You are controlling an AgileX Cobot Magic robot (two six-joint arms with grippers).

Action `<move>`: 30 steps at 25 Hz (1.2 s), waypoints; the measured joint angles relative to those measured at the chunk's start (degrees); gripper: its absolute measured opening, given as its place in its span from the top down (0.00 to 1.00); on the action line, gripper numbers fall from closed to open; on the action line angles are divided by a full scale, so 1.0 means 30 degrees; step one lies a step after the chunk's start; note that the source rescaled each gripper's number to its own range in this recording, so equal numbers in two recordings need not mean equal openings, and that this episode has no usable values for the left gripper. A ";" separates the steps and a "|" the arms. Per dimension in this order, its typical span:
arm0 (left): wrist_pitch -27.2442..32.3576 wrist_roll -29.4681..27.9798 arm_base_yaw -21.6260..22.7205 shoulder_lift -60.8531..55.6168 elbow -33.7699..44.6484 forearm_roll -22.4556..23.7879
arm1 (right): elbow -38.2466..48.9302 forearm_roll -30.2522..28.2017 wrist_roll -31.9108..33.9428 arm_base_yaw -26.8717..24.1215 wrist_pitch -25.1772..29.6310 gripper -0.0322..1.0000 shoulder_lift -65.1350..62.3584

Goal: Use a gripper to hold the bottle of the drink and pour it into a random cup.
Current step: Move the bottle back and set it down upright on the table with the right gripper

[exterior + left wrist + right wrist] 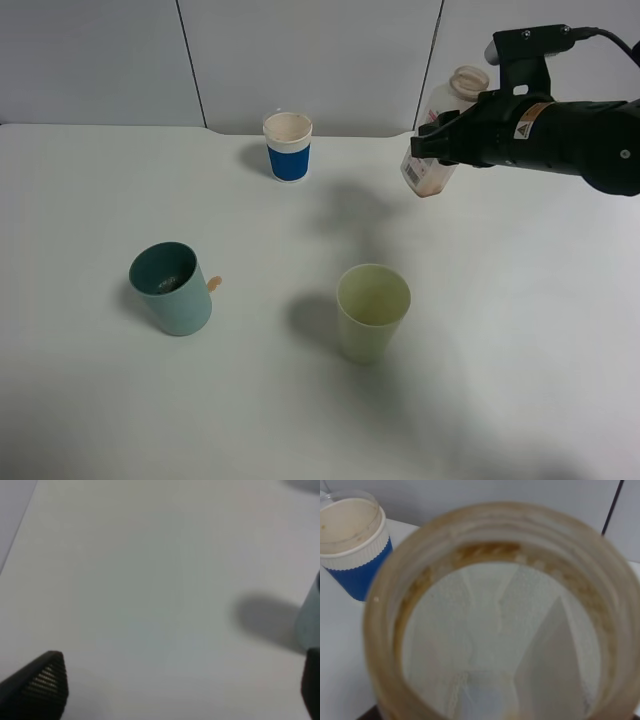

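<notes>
1. The right claw is closed on the bottle and holds it in the air above the far right part of the table, with no contact to the surface. The grip is on the lower body, and the wide neck points up and a little away.

2. The bottle looks light: clear thin plastic, and the drink is only a small brown rest at the bottom. In the right wrist view the open mouth fills the picture, with brown traces around the inner wall.

3. I judge that the thin wall is soft and can bend under a strong squeeze, and the smooth plastic can slip when it is tilted. The squarish body gives flat sides, so the middle of the body is a better place to hold than the round neck.

4. The left claw stands wide with nothing between its fingertips, low over the table, beside a teal shape at the edge of its view.

5. The teal cup stands well apart, on the near left, and something dark lies inside it. A small tan crumb lies just beside it.

6. The pale yellow-green cup is nearer to the bottle, and the blue-banded paper cup stands at the far side.
</notes>
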 joint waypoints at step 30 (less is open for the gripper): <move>0.0000 0.0000 0.0000 0.0000 0.0000 0.0000 | 0.0007 0.0220 -0.1359 -0.0231 -0.0428 0.97 0.3972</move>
